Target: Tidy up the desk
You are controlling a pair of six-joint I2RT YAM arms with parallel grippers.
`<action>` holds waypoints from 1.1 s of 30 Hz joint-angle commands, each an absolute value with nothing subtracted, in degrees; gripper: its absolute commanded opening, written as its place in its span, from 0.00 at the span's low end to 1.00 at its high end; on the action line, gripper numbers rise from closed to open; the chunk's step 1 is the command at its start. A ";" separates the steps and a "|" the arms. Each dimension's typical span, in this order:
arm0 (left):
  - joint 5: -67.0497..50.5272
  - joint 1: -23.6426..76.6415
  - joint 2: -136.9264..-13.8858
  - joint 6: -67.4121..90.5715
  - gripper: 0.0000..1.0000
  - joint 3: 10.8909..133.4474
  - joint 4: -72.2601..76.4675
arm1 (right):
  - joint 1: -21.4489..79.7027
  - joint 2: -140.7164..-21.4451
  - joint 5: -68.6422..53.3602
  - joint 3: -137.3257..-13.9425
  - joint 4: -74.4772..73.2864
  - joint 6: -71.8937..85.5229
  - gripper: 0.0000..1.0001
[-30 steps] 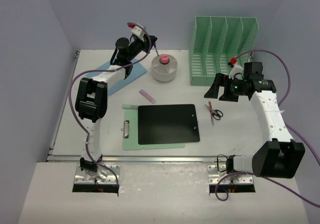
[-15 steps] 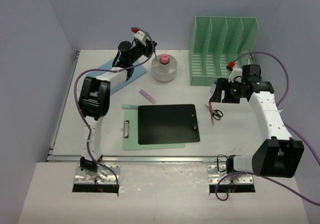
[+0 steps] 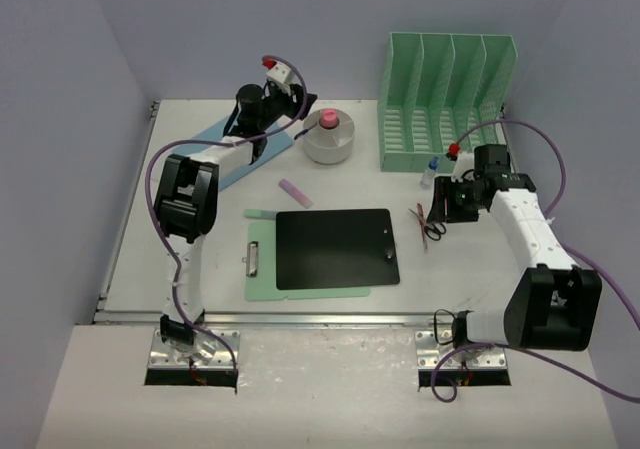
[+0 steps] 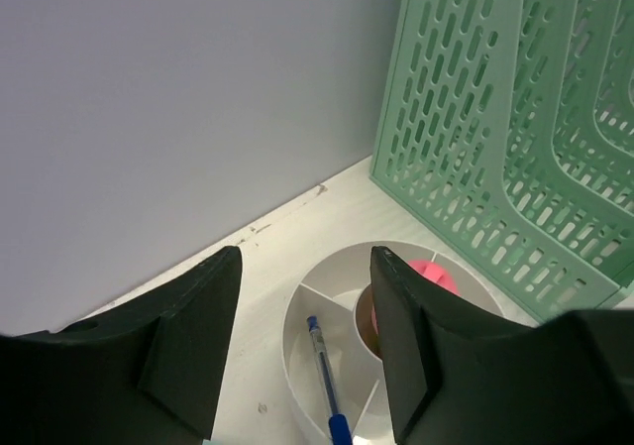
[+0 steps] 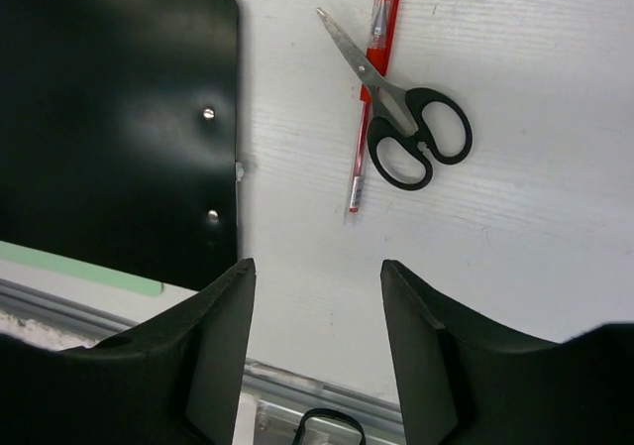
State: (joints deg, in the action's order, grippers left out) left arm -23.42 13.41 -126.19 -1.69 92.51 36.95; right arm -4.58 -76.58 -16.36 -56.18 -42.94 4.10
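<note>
The desk [image 3: 480,279] is an off-white tabletop. My left gripper [image 3: 300,104] is open and empty, just above the left rim of a white round organizer [image 3: 328,141]. In the left wrist view the gripper [image 4: 307,257] frames the organizer [image 4: 337,296], where a blue pen [image 4: 325,381] lies in one compartment. A pink cap [image 4: 436,275] sits at the centre. My right gripper [image 3: 440,209] is open and empty above black-handled scissors [image 3: 433,227]. The right wrist view shows this gripper [image 5: 317,267], the scissors [image 5: 401,118] and a red pen [image 5: 369,98] under the scissors' blade.
A mint-green file rack [image 3: 445,99] stands at the back right, with a small blue-capped bottle [image 3: 430,173] in front. A black board [image 3: 335,248] lies on a green clipboard [image 3: 262,269]. A purple eraser [image 3: 295,193] and blue folder [image 3: 225,159] lie left. A metal rail [image 3: 300,319] runs along the near edge.
My left gripper has lowered slightly by the organizer, and the thin pen seen at its tips earlier is gone from them. My right gripper has moved nearer, over the scissors, uncovering the small bottle.
</note>
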 commanded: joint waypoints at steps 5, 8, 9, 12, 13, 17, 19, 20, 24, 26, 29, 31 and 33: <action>-23.29 13.18 -108.65 -3.42 0.59 89.13 34.81 | 2.43 -76.99 -10.73 -52.65 -39.55 1.50 0.40; -23.47 13.10 -101.99 -5.27 0.64 84.12 33.49 | 5.70 -77.87 -7.92 -51.68 -39.90 1.67 0.37; -23.55 13.01 -100.47 -5.71 0.65 82.81 33.14 | 6.15 -78.92 -7.30 -51.59 -39.90 2.10 0.37; -24.26 12.75 -94.58 -6.77 0.66 76.40 32.43 | 6.50 -81.64 -5.37 -51.59 -39.73 2.99 0.36; -24.52 12.74 -91.96 -7.20 0.67 75.25 32.17 | 6.50 -82.35 -5.27 -51.59 -39.47 3.16 0.36; -25.57 12.39 -87.63 -7.38 0.67 70.59 31.20 | 6.50 -85.16 -4.84 -53.43 -35.87 4.13 0.37; -26.28 12.39 -86.05 -7.82 0.67 69.26 31.03 | 6.50 -87.62 -4.05 -55.27 -34.55 4.39 0.38; -26.37 12.39 -85.70 -7.91 0.67 68.39 30.76 | 6.50 -88.58 -3.69 -57.55 -34.28 4.48 0.38; -27.33 12.30 -84.73 -7.74 0.67 67.15 30.41 | 6.50 -94.30 -2.73 -63.27 -33.49 5.45 0.37; -27.42 12.30 -84.55 -7.47 0.67 66.88 30.50 | 6.42 -97.55 -1.85 -65.82 -33.22 6.24 0.36; -27.51 12.30 -84.38 -7.38 0.67 66.54 30.41 | 6.42 -101.42 -0.71 -68.37 -32.87 7.29 0.34; -27.68 12.30 -84.37 -7.47 0.67 66.45 30.41 | 6.33 -104.13 -0.09 -70.04 -32.17 7.64 0.33; -27.95 12.30 -84.37 -7.56 0.68 66.18 30.32 | 6.24 -105.90 0.17 -71.27 -31.73 7.65 0.32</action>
